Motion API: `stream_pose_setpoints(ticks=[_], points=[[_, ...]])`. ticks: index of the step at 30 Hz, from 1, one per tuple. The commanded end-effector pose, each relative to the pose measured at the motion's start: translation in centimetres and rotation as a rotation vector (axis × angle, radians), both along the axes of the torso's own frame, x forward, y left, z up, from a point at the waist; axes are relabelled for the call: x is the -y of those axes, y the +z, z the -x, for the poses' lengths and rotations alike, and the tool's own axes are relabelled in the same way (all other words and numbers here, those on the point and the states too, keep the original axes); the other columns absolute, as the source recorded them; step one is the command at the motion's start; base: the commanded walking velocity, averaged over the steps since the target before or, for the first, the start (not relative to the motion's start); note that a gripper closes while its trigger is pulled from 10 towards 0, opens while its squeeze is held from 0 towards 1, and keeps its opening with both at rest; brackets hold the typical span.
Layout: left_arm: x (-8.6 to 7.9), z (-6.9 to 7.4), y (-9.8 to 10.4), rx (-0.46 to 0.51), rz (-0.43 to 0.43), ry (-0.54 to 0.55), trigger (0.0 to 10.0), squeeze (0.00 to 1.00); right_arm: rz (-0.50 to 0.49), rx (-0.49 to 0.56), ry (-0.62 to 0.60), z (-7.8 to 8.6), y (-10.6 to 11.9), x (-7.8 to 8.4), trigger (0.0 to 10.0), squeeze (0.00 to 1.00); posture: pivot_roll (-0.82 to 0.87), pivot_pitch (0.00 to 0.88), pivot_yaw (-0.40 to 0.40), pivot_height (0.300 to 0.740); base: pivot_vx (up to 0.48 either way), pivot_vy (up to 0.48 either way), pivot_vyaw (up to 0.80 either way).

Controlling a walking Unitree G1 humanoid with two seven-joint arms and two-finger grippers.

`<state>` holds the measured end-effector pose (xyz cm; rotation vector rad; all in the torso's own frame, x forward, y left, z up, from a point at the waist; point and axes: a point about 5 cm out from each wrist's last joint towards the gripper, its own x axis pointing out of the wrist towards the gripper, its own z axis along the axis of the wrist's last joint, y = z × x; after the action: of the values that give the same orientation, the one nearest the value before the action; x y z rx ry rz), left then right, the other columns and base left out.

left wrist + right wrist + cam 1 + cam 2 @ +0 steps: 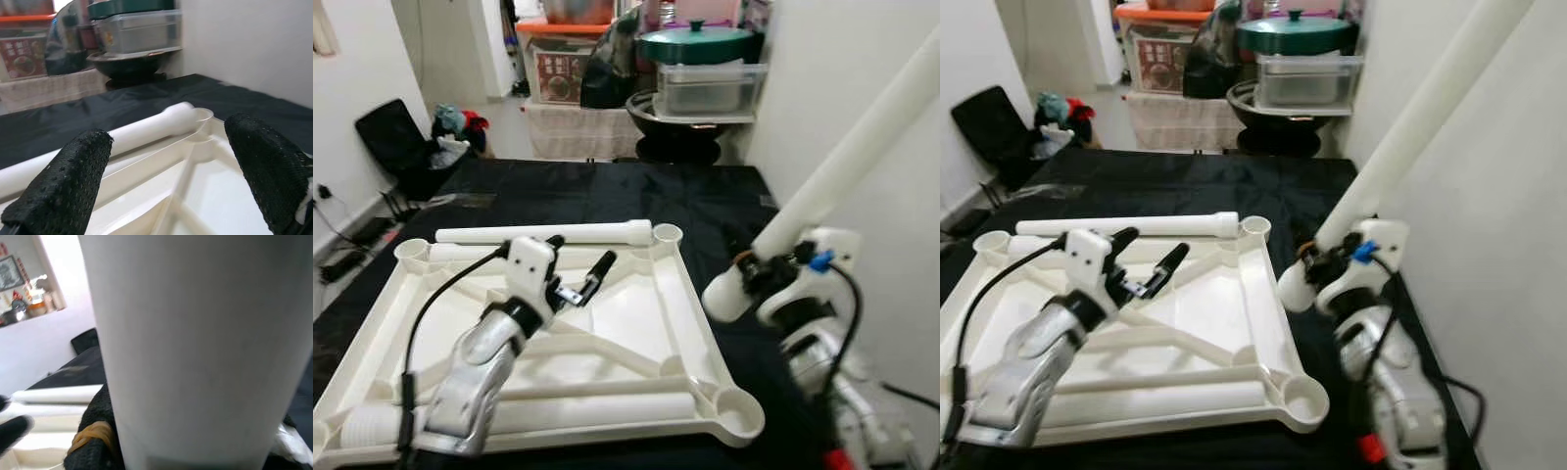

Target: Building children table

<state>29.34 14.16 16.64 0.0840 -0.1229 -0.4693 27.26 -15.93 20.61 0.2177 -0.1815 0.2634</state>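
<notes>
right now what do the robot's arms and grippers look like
Both arms are silver metal. The left gripper has a white housing, two long black fingers with a textured mesh surface, and a black cable looping along the arm. The right gripper has a white housing with a blue fitting and black cable.

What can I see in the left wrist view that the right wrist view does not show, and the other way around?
Left wrist view: the left gripper open above the upturned tabletop, with a corner socket and stacked containers beyond. Right wrist view: the right gripper's black fingers shut on a white table leg, very close, and a chair by the wall. Both: the black surface and a loose white leg lying on the tabletop.
</notes>
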Motion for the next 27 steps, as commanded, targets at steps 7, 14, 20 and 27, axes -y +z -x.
stream_pose_setpoints(ticks=[7, 14, 20, 27], points=[[0.7, 0.1, 0.1, 0.01, 0.007, 0.004, 10.0, 0.0, 0.017, -0.028, -0.039, 0.5, -0.3, 0.1, 0.0, 0.0, 0.03, 0.0, -0.046, 0.74, 0.0, 0.0, 0.0], [1.7, 0.7, -0.3, 0.009, -0.008, -0.017, 10.0, 0.0, 0.02, -0.081, -0.097, 0.5, -1.0, 0.4, 3.1, 0.0, 0.04, 0.0, -0.048, 0.74, 0.0, 0.0, 0.0], [1.3, 0.5, -0.4, 0.005, -0.014, -0.002, 10.0, 0.0, 0.042, -0.194, -0.203, -0.2, -2.2, 1.6, 10.0, 0.0, 0.03, 0.0, -0.048, 0.74, 0.0, 0.0, 0.0], [1.1, 0.5, -0.6, -0.005, -0.005, 0.019, 10.0, 0.0, -0.147, -0.237, -0.248, 0.1, -2.4, 2.9, 10.0, 0.0, 0.02, 0.0, -0.045, 0.74, 0.0, 0.0, 0.0]])
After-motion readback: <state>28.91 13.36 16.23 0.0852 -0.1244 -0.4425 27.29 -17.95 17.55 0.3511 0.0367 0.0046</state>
